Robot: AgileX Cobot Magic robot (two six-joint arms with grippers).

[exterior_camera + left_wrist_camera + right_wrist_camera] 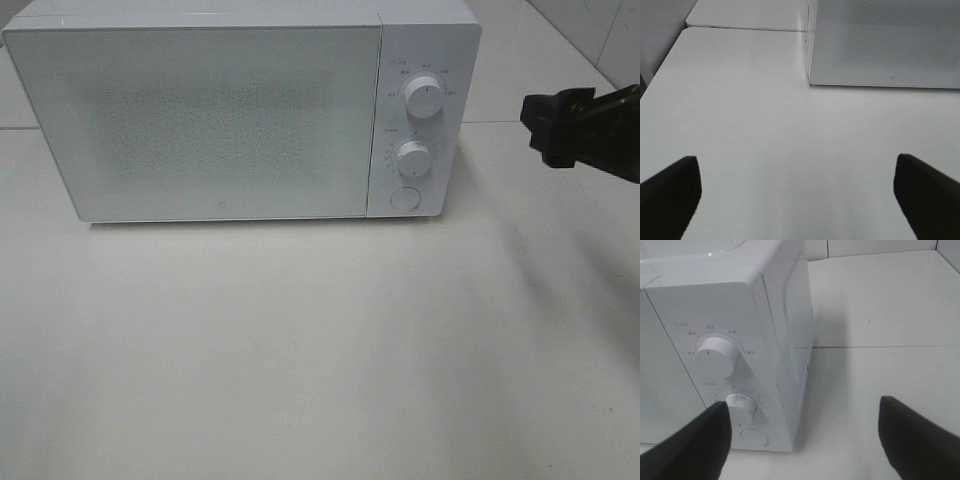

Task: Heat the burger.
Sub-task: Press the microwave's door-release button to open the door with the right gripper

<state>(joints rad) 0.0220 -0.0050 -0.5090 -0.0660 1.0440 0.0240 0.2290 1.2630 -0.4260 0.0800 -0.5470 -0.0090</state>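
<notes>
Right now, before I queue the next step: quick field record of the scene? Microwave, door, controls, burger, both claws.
microwave: white, at the back of the table
door: shut
controls: upper knob, lower knob, round button below them
burger: not visible in any view
left claw: open, empty, over bare table in front of the door
right claw: open, empty, off the control-panel side, touching nothing
</notes>
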